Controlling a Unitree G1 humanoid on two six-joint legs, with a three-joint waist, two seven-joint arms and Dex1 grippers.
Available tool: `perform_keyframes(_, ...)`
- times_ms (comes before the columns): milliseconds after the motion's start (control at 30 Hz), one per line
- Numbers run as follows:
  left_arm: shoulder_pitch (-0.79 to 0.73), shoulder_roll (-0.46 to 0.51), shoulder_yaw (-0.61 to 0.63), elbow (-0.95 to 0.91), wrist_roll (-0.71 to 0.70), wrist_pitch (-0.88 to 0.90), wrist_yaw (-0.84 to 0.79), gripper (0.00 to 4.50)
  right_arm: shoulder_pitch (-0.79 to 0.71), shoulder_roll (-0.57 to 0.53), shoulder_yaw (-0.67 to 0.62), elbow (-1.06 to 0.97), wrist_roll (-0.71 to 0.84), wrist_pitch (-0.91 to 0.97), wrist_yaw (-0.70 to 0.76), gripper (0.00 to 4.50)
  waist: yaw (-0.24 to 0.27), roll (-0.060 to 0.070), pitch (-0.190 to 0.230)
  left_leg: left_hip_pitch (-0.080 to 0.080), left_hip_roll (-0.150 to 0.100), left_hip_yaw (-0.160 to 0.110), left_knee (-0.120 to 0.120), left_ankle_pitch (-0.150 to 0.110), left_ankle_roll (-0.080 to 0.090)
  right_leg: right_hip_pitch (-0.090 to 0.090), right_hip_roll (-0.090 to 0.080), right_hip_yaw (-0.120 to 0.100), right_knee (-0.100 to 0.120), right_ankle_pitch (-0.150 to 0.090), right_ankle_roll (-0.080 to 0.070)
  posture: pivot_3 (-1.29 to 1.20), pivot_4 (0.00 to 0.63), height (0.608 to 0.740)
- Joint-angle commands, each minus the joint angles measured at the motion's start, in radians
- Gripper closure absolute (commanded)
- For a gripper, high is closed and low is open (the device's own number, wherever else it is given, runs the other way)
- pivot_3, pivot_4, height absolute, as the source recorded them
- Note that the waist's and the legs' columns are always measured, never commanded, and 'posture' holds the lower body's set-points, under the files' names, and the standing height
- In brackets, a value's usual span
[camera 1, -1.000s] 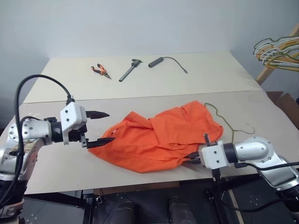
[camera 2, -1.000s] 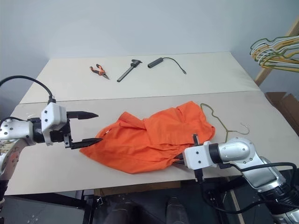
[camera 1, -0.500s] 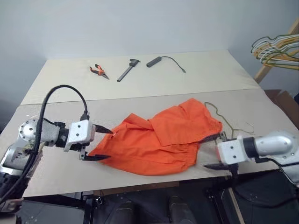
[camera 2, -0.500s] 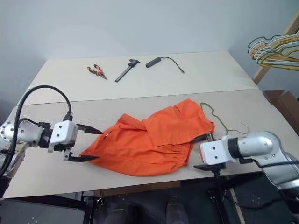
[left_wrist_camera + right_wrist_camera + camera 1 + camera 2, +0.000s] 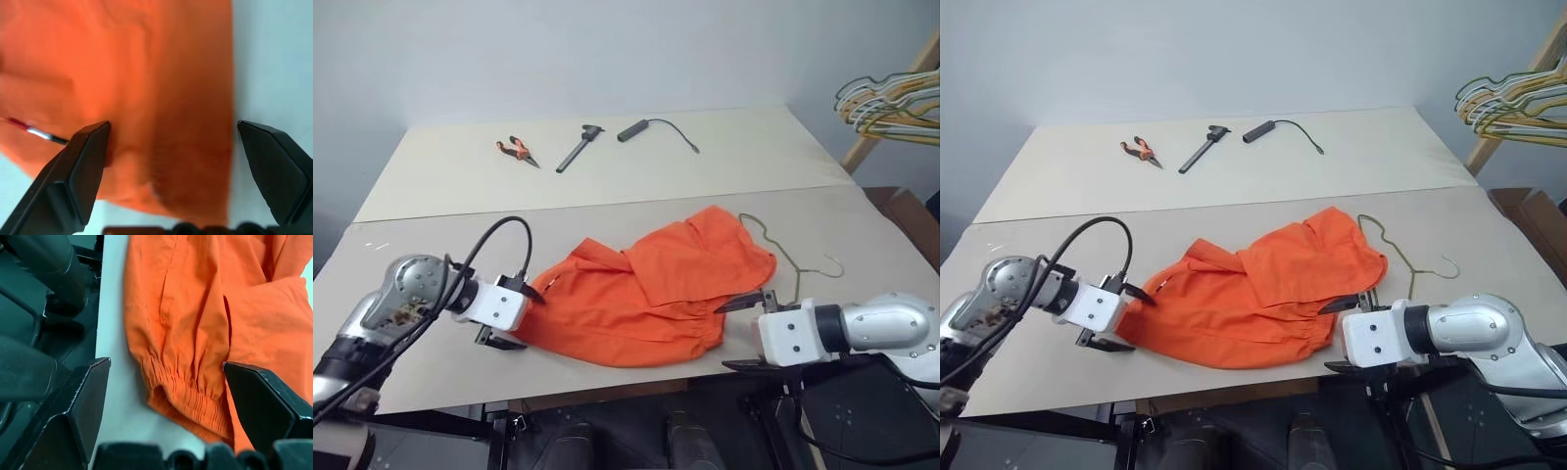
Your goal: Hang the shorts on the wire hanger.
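Shorts (image 5: pixel 651 294) crumpled on desk (image 5: pixel 607 186); left gripper (image 5: pixel 514 318) spread at their left edge, right gripper (image 5: pixel 742 333) spread beside waistband, wire hanger (image 5: pixel 793 257) alongside.

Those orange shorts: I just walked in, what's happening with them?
The shorts lie crumpled on the table, not yet hung. The left gripper is open at one end of them, the right gripper open just off the gathered waistband. Neither holds anything. The wire hanger lies beside the shorts, partly tucked under them.
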Motion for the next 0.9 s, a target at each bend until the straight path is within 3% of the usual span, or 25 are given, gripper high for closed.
perform_keyframes(33,-0.027,-0.027,-0.038,0.081,0.094,-0.037,0.064,0.89,0.002,-0.003,-0.040,-0.040,0.001,0.024,-0.019,0.20,0.000,0.003,-0.002,0.001,0.000,0.000,0.000,0.000,0.000,0.002,0.000,0.000,0.000,0.000,0.000,-0.17,0.102,0.740)
perform_keyframes(233,-0.040,-0.060,-0.036,0.107,0.093,-0.040,0.086,2.81,0.000,-0.004,-0.012,-0.051,-0.033,0.040,-0.035,0.20,-0.001,0.007,-0.004,0.017,0.002,0.001,-0.001,-0.001,0.001,0.021,0.000,0.000,-0.004,-0.006,0.010,-0.18,0.100,0.740)
perform_keyframes(400,-0.042,-0.065,-0.015,0.088,0.072,-0.006,0.096,4.45,-0.052,0.024,0.146,-0.011,-0.261,0.026,-0.091,0.20,-0.004,0.006,-0.005,0.016,0.002,0.001,-0.001,-0.001,0.002,0.019,0.000,0.001,-0.004,-0.005,0.009,-0.17,0.098,0.740)
perform_keyframes(500,-0.018,-0.052,0.012,0.027,0.046,0.043,0.107,4.48,-0.099,0.082,0.258,0.029,-0.402,0.062,-0.124,0.20,-0.006,0.006,-0.005,0.013,0.001,0.002,0.000,-0.002,0.003,0.014,0.000,0.002,-0.003,-0.002,0.004,-0.16,0.099,0.740)
perform_keyframes(633,0.030,-0.018,0.054,-0.047,0.004,0.089,0.109,4.50,-0.139,0.167,0.327,0.093,-0.543,0.085,-0.189,1.10,-0.009,0.005,-0.005,0.009,0.001,0.002,0.000,-0.003,0.003,0.011,0.000,0.002,-0.003,-0.002,0.004,-0.14,0.102,0.740)
perform_keyframes(900,0.186,0.084,0.157,-0.221,-0.103,0.199,0.089,4.50,-0.161,0.161,0.220,0.129,-0.460,0.016,-0.172,4.08,-0.006,0.003,-0.004,0.008,0.001,0.003,0.001,-0.003,0.003,0.008,0.000,0.003,-0.002,-0.002,0.004,-0.12,0.100,0.740)
